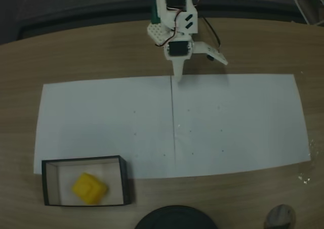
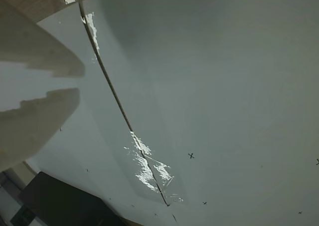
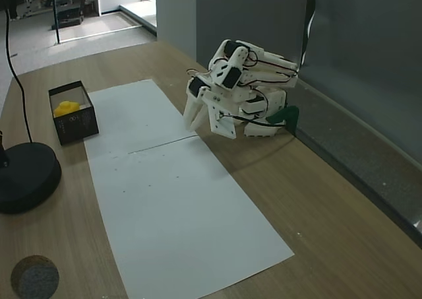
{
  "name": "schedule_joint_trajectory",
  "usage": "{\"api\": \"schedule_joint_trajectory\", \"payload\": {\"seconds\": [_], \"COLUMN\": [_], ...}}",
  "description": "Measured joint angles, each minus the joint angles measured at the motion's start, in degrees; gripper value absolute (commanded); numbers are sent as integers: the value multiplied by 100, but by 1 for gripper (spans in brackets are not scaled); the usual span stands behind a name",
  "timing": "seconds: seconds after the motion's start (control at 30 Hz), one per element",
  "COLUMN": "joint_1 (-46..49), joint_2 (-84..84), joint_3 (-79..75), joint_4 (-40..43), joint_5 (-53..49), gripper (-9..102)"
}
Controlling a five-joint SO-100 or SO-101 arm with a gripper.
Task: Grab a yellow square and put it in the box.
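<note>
Fixed views both show the small bright yellow square block (image 1: 89, 188) lying inside the shallow black-walled box (image 1: 124, 181), which sits partly on the white paper sheet (image 1: 101, 123) at its near-left corner in the top-down one. At that sheet's far edge, by its centre seam, the folded white arm's fingers (image 1: 177, 71) point down, slightly parted and empty. Wrist view adds small black x marks (image 2: 191, 155) on the glossy sheet.

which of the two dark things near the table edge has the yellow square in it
The box, rectangular and black-walled, holds the yellow square; the round dark disc holds nothing.
</note>
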Motion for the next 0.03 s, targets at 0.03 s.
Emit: {"api": "schedule_joint_trajectory", "payload": {"seconds": [0.03], "joint_1": [0], "joint_2": [0], "joint_3": [0], "joint_4": [0], "joint_5": [0], "gripper": [0]}}
